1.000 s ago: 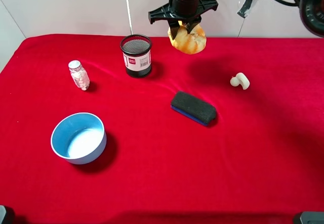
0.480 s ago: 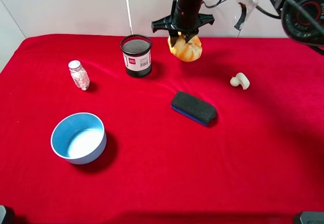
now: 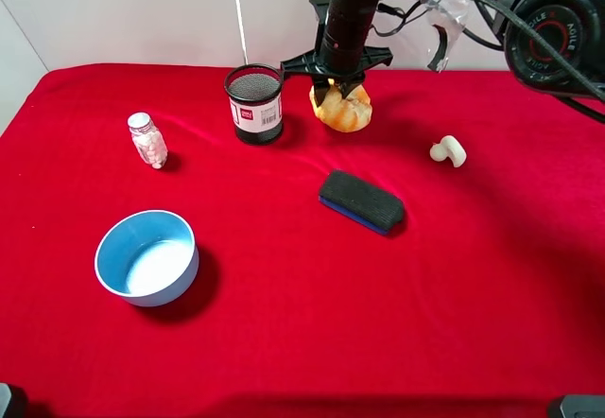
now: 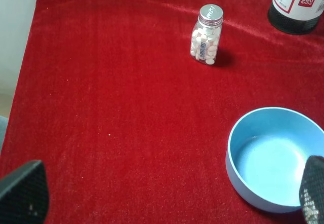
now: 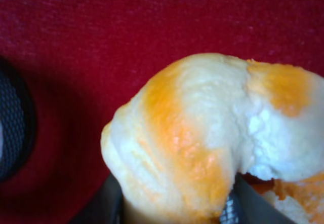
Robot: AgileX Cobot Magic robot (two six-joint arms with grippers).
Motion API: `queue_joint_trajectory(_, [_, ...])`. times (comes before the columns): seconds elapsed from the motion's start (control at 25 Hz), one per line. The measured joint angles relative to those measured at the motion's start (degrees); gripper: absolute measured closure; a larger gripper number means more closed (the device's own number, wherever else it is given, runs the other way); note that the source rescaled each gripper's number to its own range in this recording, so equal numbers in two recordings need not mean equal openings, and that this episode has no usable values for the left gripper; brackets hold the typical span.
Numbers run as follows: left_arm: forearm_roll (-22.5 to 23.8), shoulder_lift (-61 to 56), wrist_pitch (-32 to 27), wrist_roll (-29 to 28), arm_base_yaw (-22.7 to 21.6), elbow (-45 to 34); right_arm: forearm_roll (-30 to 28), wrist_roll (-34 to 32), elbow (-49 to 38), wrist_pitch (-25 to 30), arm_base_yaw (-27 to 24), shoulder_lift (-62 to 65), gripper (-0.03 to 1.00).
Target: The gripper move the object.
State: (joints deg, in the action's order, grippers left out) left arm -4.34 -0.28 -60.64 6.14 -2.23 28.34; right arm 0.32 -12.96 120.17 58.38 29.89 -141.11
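The object (image 3: pixel 343 110), an orange-yellow lobed bread lump with cream patches, is at the back of the red cloth (image 3: pixel 284 342), just right of the black mesh cup (image 3: pixel 254 104). My right gripper (image 3: pixel 340 93) comes down from above and is shut on the object's top; its wide black crossbar sits just over it. The object hangs low at the cloth; I cannot tell if it touches. In the right wrist view the object (image 5: pixel 202 133) fills the middle and lower right of the picture. My left gripper (image 4: pixel 164 196) is open and empty, its fingertips wide apart over the cloth near the blue bowl (image 4: pixel 276 158).
A pill bottle (image 3: pixel 147 140) stands at the left and a blue bowl (image 3: pixel 146 257) at the front left. A black-and-blue eraser (image 3: pixel 361 201) lies in the middle. A small white curved piece (image 3: pixel 448 151) lies at the right.
My right gripper has come down and a little to the left with the object, from above the back edge to the cloth beside the mesh cup.
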Motion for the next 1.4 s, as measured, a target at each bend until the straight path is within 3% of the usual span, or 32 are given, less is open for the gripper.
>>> queue_joint_trajectory(0.68, [0.0,0.0,0.0,0.0,0.0,0.0,1.27,1.22,0.0,-0.71,0.0,-0.13,0.96])
queue_joint_trajectory(0.76, [0.0,0.0,0.0,0.0,0.0,0.0,1.27,1.22,0.0,-0.66,0.0,-0.13,0.84])
queue_joint_trajectory(0.96, [0.0,0.0,0.0,0.0,0.0,0.0,1.27,1.22,0.0,-0.66,0.0,-0.13,0.3])
queue_joint_trajectory(1.08, [0.0,0.0,0.0,0.0,0.0,0.0,1.27,1.22,0.0,-0.66,0.0,-0.13,0.06])
queue_joint_trajectory(1.24, [0.0,0.0,0.0,0.0,0.0,0.0,1.27,1.28,0.0,-0.66,0.0,-0.13,-0.02])
queue_joint_trajectory(1.4, [0.0,0.0,0.0,0.0,0.0,0.0,1.27,2.2,0.0,-0.6,0.0,-0.02,-0.03])
